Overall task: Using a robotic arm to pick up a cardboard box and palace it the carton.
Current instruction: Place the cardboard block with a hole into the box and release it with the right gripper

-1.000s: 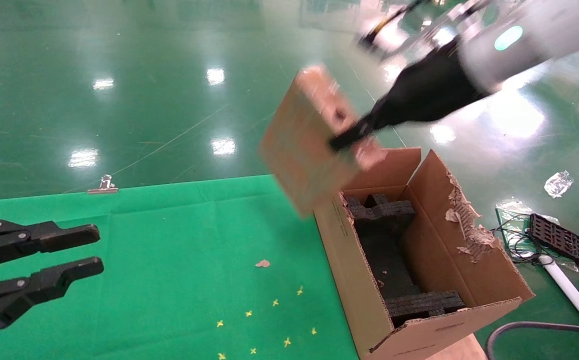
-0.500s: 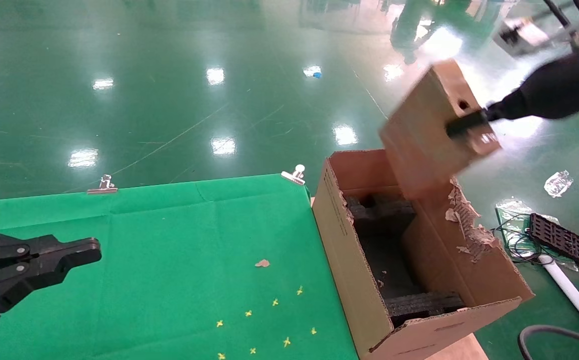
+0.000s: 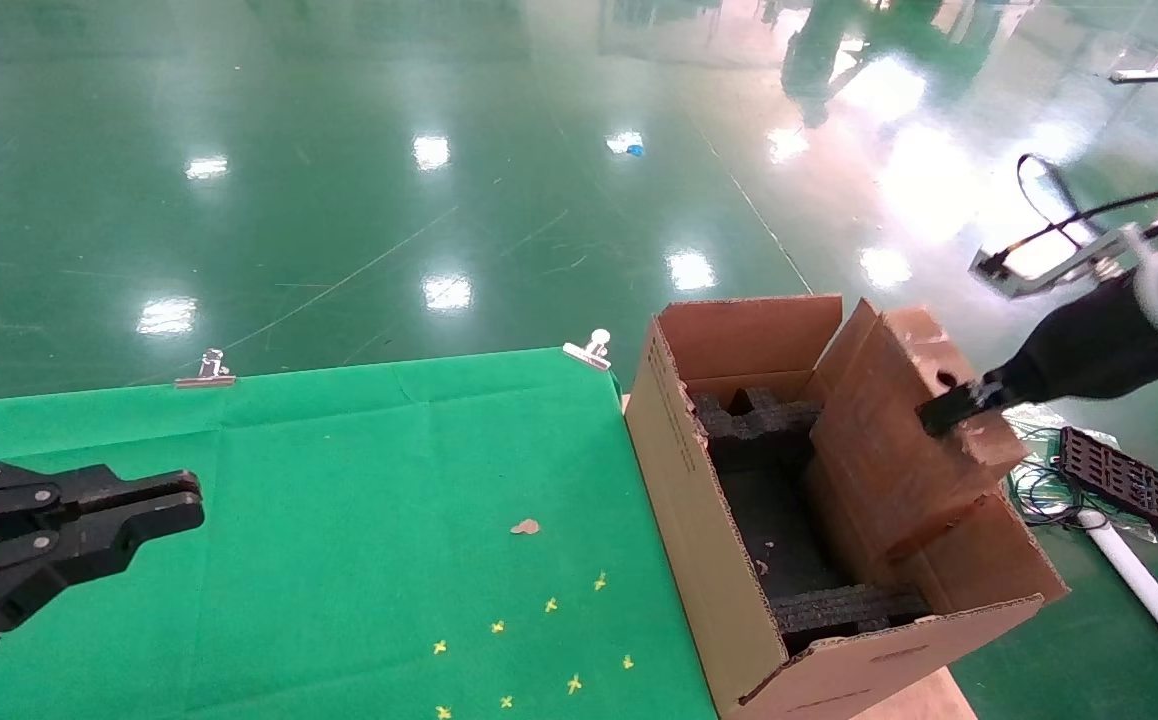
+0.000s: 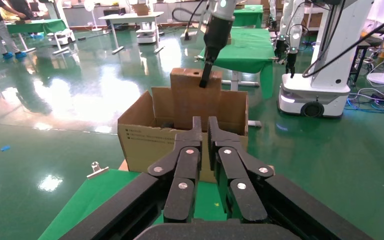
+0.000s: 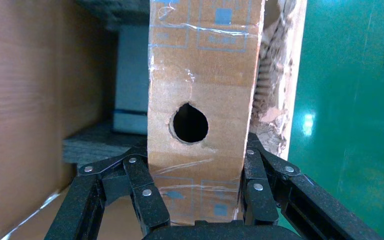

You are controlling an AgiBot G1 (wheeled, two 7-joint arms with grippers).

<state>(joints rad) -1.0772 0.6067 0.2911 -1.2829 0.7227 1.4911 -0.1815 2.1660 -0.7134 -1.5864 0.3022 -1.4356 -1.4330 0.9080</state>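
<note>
Glossy green workshop floor (image 3: 359, 180), green-clothed table (image 3: 339, 480). Taped cardboard box (image 3: 899, 450), tilted, partly lowered into the open carton (image 3: 709, 560) along its right wall, clamped by the right gripper (image 3: 944, 412). Left gripper (image 3: 154, 510), fingers together, over the table.

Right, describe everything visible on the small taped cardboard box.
The cardboard box is brown and oblong, wrapped in glossy clear tape, with a round hole in its end face and faint blue printed squares. It stands tilted, its lower part down inside the carton along the far side wall. The right gripper clamps its upper end in its jaws.
</note>
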